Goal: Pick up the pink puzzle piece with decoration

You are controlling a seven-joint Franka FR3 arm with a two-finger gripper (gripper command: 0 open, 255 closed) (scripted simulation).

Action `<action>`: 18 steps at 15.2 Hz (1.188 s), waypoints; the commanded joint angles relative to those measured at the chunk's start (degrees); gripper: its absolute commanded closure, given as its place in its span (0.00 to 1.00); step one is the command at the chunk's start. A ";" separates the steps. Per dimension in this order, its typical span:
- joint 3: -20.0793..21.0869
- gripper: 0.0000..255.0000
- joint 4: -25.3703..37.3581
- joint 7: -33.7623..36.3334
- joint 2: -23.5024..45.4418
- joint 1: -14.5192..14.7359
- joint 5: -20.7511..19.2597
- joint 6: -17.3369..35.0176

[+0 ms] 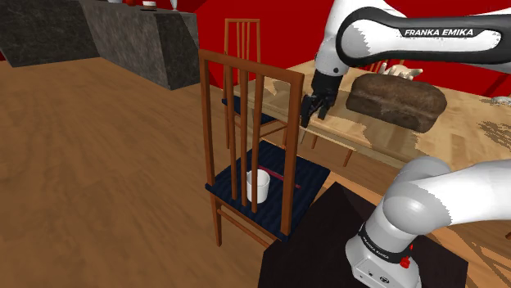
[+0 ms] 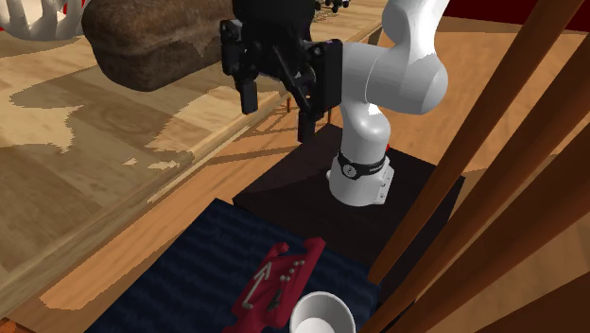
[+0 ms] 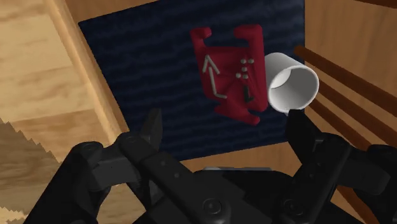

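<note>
The puzzle piece (image 3: 230, 70) is a flat crimson-pink shape with a pale arrow and raised dots on it. It lies on the dark blue chair seat (image 3: 146, 57), touching or nearly touching a white cup (image 3: 291, 87). In the second exterior view the puzzle piece (image 2: 274, 284) lies beside the cup (image 2: 321, 315) near the seat's rear. My gripper (image 3: 226, 130) hangs well above the seat, open, with nothing between its fingers (image 3: 153, 130). In the shoulder view the gripper (image 1: 309, 114) is high beside the chair back, over the table's edge, and the piece (image 1: 278, 174) shows as a thin red strip.
The wooden chair's tall slatted back (image 1: 246, 123) rises next to the gripper. A second chair (image 1: 243, 49) stands behind. A wooden table (image 1: 458, 135) carries a brown loaf (image 1: 397, 100). The dark stand (image 2: 312, 184) sits against the seat.
</note>
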 commanded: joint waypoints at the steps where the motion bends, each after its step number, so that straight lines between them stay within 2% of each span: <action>1: 0.42 0.00 -3.14 2.23 0.33 -0.16 1.56 2.46; 9: 2.02 0.00 -15.02 9.61 4.39 0.31 8.70 14.76; 15: 3.37 0.00 -21.62 13.73 11.78 2.81 16.33 26.60; 18: 3.37 0.00 -22.76 12.95 14.02 3.21 17.07 29.94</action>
